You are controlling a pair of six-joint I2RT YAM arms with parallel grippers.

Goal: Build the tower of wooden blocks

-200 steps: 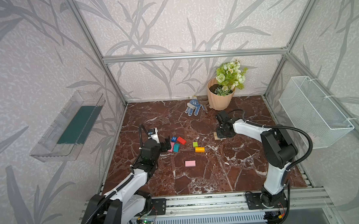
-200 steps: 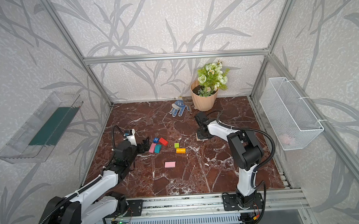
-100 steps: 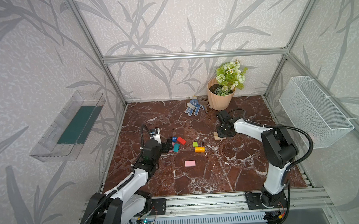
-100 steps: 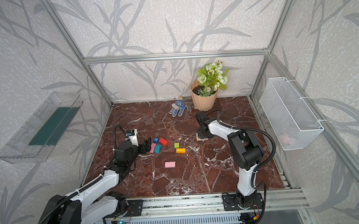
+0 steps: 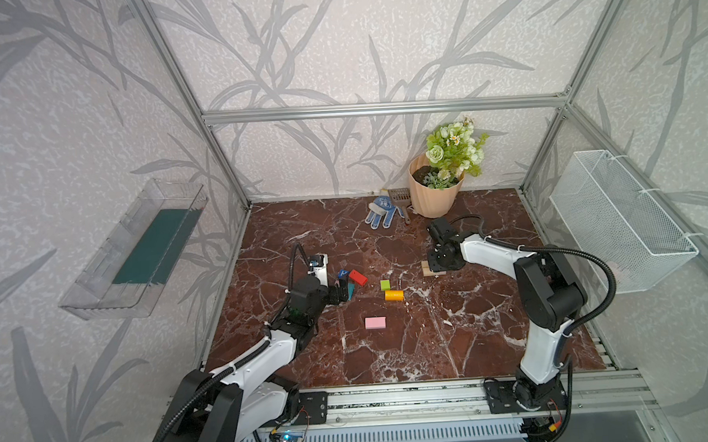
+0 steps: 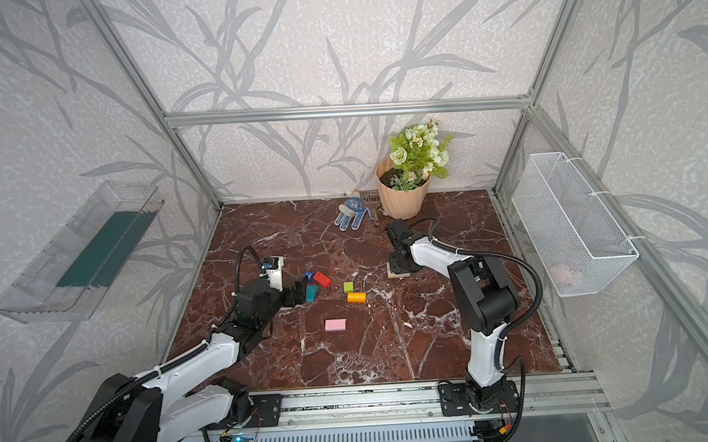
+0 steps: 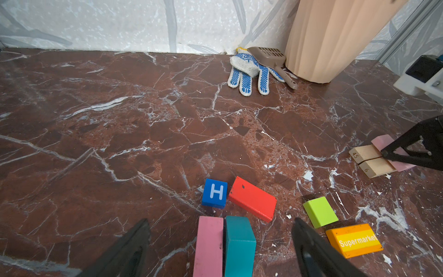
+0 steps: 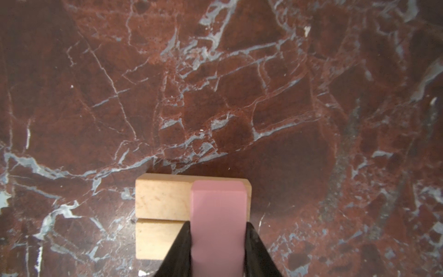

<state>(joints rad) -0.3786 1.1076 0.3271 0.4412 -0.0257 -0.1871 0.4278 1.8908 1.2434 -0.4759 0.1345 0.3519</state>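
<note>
Clamping a pink rectangular wooden block (image 8: 218, 208) tightly in our right gripper (image 8: 217, 226), we are holding it crosswise over two tan wooden blocks (image 8: 163, 199) lying side by side on the red marble tabletop (image 8: 215, 96). Our left gripper (image 7: 220, 223) is holding its jaws wide open above a second pink bar (image 7: 208, 244) and a teal wooden block (image 7: 239, 242), just beside the blue H cube (image 7: 214, 193).

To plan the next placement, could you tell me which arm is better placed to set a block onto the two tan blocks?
Right. The right hand is shut on a pink block directly over the tan blocks; the left hand stands open by the teal block, well away.
</note>
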